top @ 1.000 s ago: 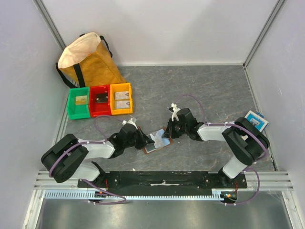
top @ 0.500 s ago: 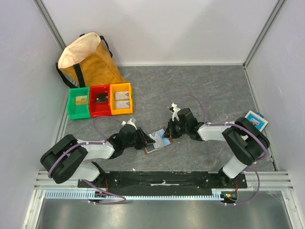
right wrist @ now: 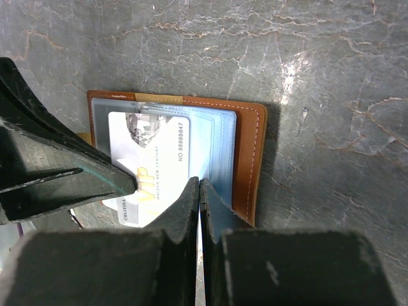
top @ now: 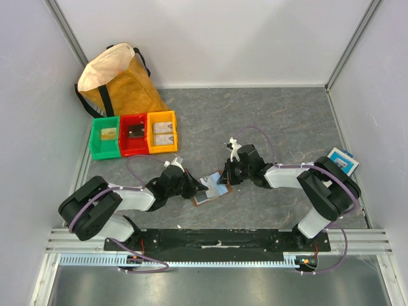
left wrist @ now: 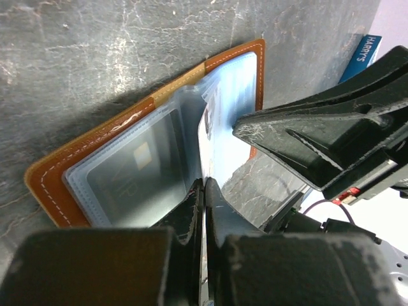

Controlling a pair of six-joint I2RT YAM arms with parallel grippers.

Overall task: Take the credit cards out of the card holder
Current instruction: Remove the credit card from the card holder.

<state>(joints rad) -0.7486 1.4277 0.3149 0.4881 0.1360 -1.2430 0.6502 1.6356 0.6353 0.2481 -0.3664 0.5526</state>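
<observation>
The brown card holder (top: 211, 190) lies open on the grey surface (top: 280, 121), low and centre in the overhead frame, its pale blue sleeves facing up between the two arms. A white credit card (right wrist: 156, 166) marked VIP sits in one clear sleeve leaf (left wrist: 213, 105), and a grey credit card (left wrist: 127, 182) shows in the pocket beside it. The left fingers (left wrist: 189, 213), entering from the holder's left, are pinched together on the edge of that leaf, which stands raised. The right fingers (right wrist: 187, 207), from the holder's right, are closed together with their tips on the blue sleeve just beside the white card; whether they nip it cannot be told. At upper left stand green (top: 105, 138), red (top: 134, 134) and orange bins (top: 162, 132) before a brown bag (top: 118, 80); a blue-and-white packet (top: 343, 160) lies at far right.
</observation>
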